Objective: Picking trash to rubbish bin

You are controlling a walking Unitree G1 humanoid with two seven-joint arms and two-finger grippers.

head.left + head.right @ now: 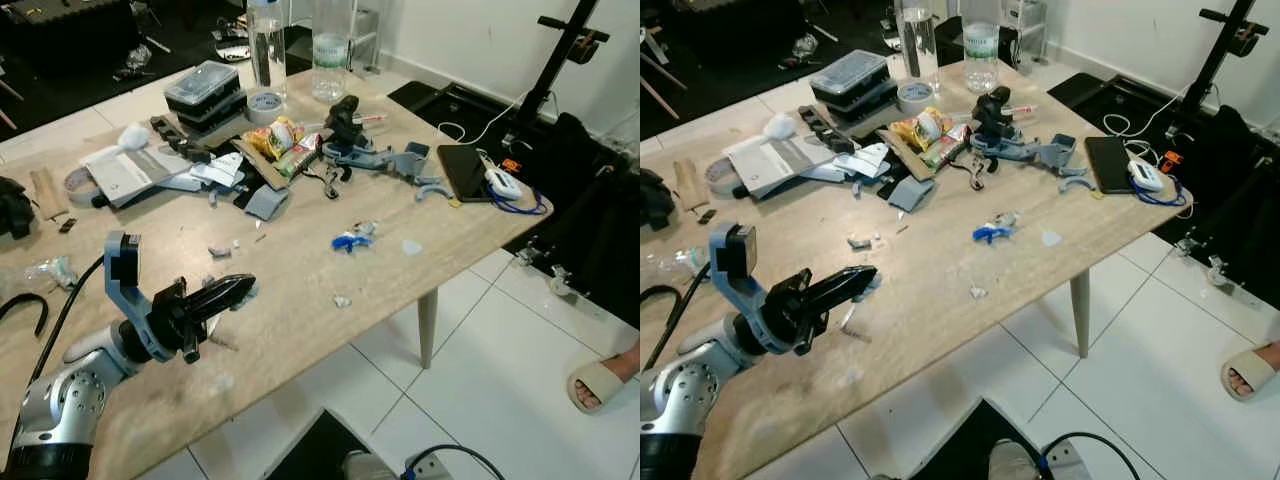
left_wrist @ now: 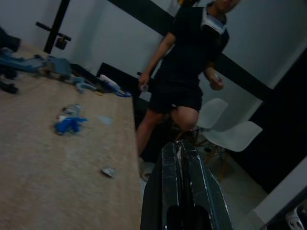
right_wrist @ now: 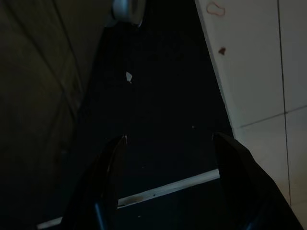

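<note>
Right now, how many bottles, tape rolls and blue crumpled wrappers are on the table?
Clear plastic bottles: 2, one beside the other
Tape rolls: 1
Blue crumpled wrappers: 1
Total: 4

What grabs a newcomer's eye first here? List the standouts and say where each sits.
The left gripper stands out first, its black fingers pressed together above the near part of the wooden table. Beyond it, a blue crumpled wrapper lies alone mid-table, and a heap of clutter with a colourful snack packet crowds the far side near two clear bottles. A person's sandalled foot rests on the white tiles to the right.
</note>
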